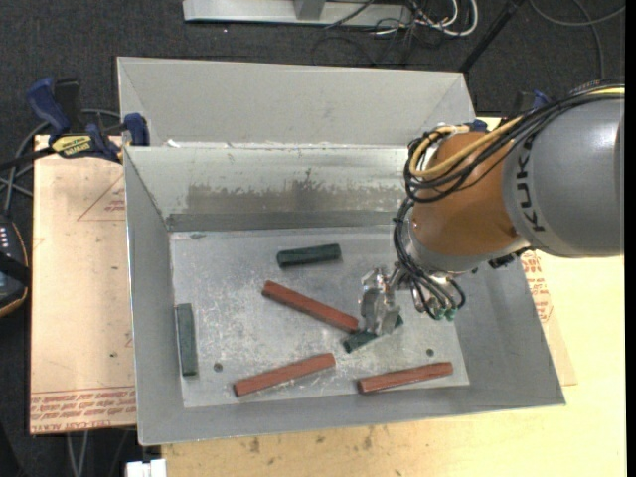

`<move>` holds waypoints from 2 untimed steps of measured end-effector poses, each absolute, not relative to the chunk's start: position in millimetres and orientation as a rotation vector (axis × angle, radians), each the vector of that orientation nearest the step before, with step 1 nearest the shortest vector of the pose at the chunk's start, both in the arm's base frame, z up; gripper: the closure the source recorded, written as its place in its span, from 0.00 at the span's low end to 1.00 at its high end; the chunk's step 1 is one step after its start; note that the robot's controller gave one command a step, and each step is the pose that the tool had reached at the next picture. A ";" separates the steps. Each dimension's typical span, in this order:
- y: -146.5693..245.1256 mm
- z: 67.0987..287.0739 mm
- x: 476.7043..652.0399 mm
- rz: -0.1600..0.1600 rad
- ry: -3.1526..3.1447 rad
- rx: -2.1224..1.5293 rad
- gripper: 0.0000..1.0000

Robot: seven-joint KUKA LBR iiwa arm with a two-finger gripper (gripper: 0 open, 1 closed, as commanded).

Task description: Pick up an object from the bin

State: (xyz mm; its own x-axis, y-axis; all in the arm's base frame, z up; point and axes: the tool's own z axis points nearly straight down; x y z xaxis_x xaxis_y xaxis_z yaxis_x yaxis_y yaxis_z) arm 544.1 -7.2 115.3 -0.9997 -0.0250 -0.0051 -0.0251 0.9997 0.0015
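Observation:
My gripper (377, 318) reaches down into the right middle of the bin, below the orange wrist cover. Its metal fingers stand over a small dark green block (360, 341) that lies on the floor at their tips. The right end of a long reddish-brown bar (309, 305) lies just left of the fingers, slanting up to the left. Whether the fingers grip the green block is hidden by the gripper itself.
A dark green bar (308, 256) lies near the back wall. Another green bar (186, 339) lies along the left wall. Two reddish-brown bars (284, 375) (405, 377) lie near the front edge. The arm covers the bin's right side.

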 end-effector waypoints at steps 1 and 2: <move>-7.4 114.0 543.4 0.002 3.139 -0.041 0.00; -28.1 67.0 538.9 0.001 3.145 -0.021 0.00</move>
State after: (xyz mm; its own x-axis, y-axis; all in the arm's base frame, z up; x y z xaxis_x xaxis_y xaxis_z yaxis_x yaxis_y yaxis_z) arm 538.9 -28.1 67.0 -0.9999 -0.0133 0.0030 -0.0133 0.9999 0.0005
